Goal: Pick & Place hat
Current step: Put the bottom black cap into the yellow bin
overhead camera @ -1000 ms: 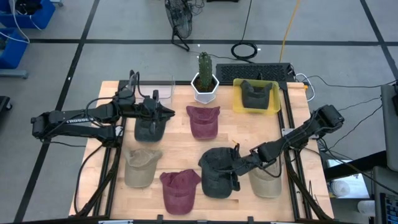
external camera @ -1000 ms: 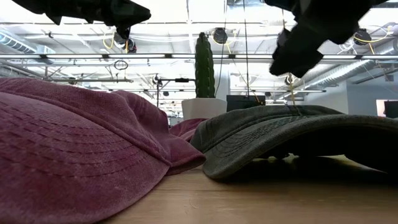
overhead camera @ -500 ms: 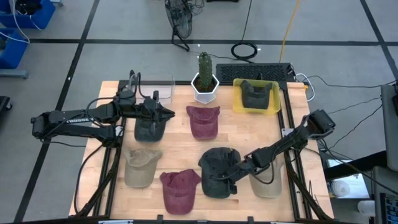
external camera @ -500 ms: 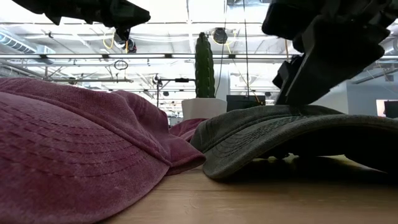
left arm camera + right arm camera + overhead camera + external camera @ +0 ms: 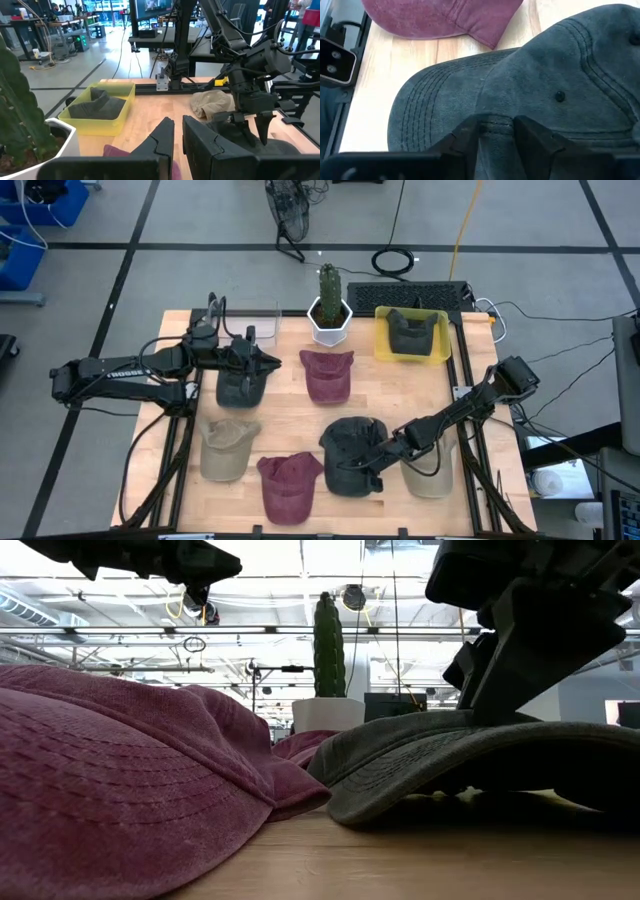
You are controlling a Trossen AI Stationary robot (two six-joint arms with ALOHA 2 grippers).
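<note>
A dark grey hat lies crown up on the table near the front, right of the middle; it also shows in the low view and the right wrist view. My right gripper is down on its crown, closing on a ridge of cloth. My left gripper is shut and empty, held above the table at the far left beside another dark hat; its fingers show close together. A yellow bin at the far right holds one dark hat. My right gripper is closing on a raised ridge of the dark grey hat's crown with its two fingers, close to where the crown meets the stitched brim. The fingers come from above, slanting in from the table's right. The hat rests on the table.
Around the dark grey hat lie a maroon hat at the near edge, a beige hat to the right, a tan hat at the left and a maroon hat in the middle. A potted cactus and a clear box stand at the far edge.
My right gripper has come straight down, from above the dark grey hat onto its crown. The hat has stayed where it was.
</note>
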